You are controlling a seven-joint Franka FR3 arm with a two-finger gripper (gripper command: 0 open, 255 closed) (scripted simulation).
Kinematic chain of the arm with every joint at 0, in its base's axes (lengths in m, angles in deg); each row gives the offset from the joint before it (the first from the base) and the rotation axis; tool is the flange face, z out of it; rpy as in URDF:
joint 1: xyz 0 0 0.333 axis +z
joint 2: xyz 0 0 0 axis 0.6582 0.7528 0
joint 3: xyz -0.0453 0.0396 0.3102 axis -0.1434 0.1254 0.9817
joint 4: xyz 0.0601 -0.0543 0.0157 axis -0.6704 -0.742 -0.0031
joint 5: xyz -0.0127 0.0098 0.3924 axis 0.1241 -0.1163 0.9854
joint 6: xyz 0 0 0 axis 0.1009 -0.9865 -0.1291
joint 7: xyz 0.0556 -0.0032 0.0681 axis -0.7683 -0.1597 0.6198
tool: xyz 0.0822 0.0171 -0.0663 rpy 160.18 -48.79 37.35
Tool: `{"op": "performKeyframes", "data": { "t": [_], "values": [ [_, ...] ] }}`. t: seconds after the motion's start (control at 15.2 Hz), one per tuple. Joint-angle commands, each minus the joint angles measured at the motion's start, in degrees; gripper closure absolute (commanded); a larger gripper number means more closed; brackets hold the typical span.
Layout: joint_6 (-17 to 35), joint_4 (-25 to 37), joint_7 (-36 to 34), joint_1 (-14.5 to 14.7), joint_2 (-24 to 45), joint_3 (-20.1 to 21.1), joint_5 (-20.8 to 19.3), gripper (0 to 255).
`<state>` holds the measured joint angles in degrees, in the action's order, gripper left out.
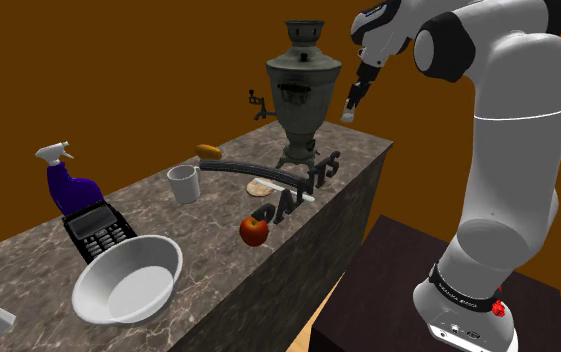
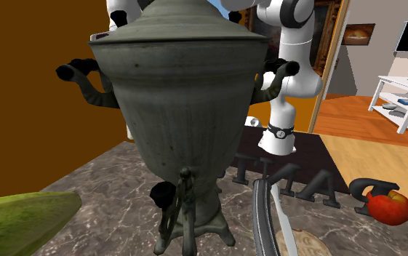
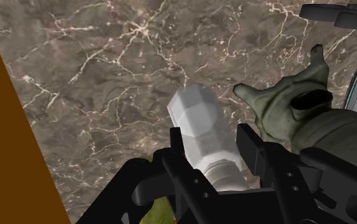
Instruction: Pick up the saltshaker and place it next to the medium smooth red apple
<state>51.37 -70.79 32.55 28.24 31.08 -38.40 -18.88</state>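
Saltshaker (image 3: 199, 124), pale grey with a faceted body and ribbed neck, is clasped between the fingers of the gripper (image 3: 214, 153), raised above the marble tabletop (image 1: 28, 265) beside the samovar (image 1: 303, 95). The pickup looks done. Carrying it to the red apple (image 1: 254, 231) and setting it down is left.

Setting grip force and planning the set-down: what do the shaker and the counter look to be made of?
The shaker is drawn plain greyish white, faceted, with a ribbed neck; glass or plastic, I cannot tell. The counter looks like smooth dark brown marble: pale branching veins run across it.
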Motion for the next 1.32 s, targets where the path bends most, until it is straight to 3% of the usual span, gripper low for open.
{"op": "performKeyframes", "data": {
  "t": [0.0,0.46,0.86,1.25],
  "values": [
    [-1.27,1.13,-0.42,-0.13,-0.24,-0.15,-0.32,255],
    [-5.51,5.3,-1.91,-0.59,-0.66,-0.49,-1.1,255],
    [2.5,-11.59,-10.32,9.26,-15.49,-0.18,-10.68,255],
    [7.8,-24.65,-21.5,13.53,-28.64,4.58,-19.85,255]
  ]
}}
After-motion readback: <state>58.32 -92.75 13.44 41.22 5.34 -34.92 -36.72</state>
